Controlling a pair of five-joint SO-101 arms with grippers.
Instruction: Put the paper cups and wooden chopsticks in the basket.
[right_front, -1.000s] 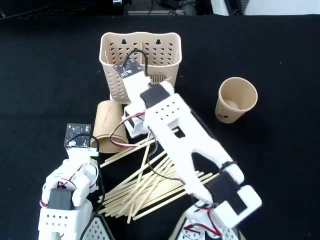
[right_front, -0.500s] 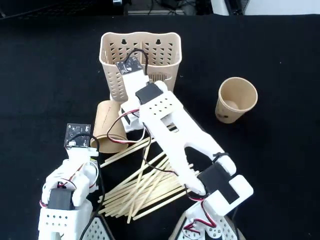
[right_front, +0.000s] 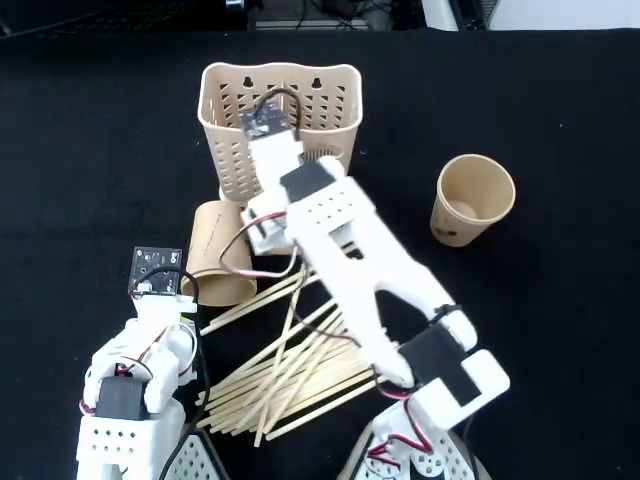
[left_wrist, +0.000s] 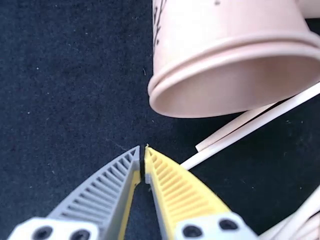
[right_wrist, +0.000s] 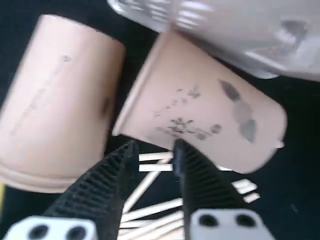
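On the black desk (right_front: 560, 330) the beige basket (right_front: 281, 112) stands upright at the far side, its mouth open. One upright cup (right_front: 471, 200) stands off to the right, well apart from the basket. A fallen cup (right_front: 214, 252) lies on its side just in front of the basket's left corner, its open mouth turned toward the arms. A third cup (right_wrist: 200, 117) lies tipped over beside it, close under the basket wall. The wooden chopsticks (right_front: 290, 370) sprawl in a loose heap on the desk between the two arms, and a few reach up to the cups lying there. The right arm (right_front: 370, 280) stretches across the heap to the front of the basket. Its right pincer (right_wrist: 154, 146) hangs just by the third cup's rim, fingers a little way apart and gripping nothing. The left pincer (left_wrist: 142, 152) sits low near the fallen cup's mouth, tips pressed together on nothing.
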